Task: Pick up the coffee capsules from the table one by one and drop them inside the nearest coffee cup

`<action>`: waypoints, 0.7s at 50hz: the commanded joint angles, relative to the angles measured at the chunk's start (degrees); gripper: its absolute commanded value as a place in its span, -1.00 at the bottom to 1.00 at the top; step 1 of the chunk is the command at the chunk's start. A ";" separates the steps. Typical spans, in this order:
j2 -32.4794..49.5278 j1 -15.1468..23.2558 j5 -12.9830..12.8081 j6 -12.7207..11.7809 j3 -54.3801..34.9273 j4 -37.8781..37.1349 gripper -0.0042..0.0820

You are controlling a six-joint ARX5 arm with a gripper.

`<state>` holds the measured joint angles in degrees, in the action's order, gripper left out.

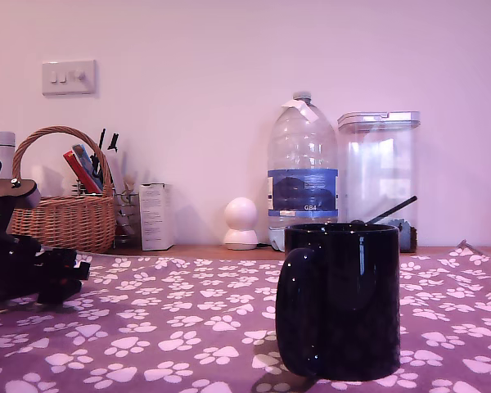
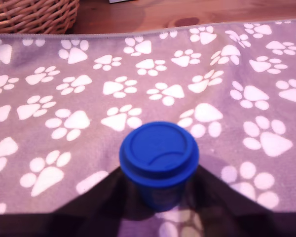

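Note:
In the wrist view a royal-blue coffee capsule [image 2: 159, 157] sits between the two dark fingers of my gripper [image 2: 159, 190], its round lid facing the camera. Both fingers stand clear of its sides, so the gripper is not yet shut on it, just above the purple paw-print table [image 2: 79, 74]. In the exterior view the gripper [image 1: 65, 278] hangs low over the cloth at that view's left, and the capsule is hidden there. The glossy black coffee cup [image 1: 340, 299] stands well off at the front right of the exterior view, handle toward the gripper's side.
Along the back wooden edge stand a wicker basket [image 1: 64, 214], a small white box [image 1: 155, 215], a white round camera [image 1: 240, 223], a clear water bottle [image 1: 303, 172] and a clear lidded container [image 1: 380, 176]. The basket [image 2: 34, 15] also shows in the wrist view.

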<state>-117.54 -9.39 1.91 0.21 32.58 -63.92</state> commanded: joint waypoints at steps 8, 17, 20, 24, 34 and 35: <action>-1.07 0.24 0.24 0.26 0.24 -1.60 -0.65; -0.79 0.96 2.27 0.28 0.22 -1.86 -0.65; -0.24 1.16 3.21 0.31 0.15 -1.66 -0.65; 0.83 1.18 5.16 0.31 0.00 -1.03 -0.65; 5.73 1.11 11.34 3.96 0.00 4.83 -0.65; 6.40 1.11 11.78 4.20 0.00 5.57 -0.65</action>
<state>-113.82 -8.25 12.60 3.36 32.58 -58.89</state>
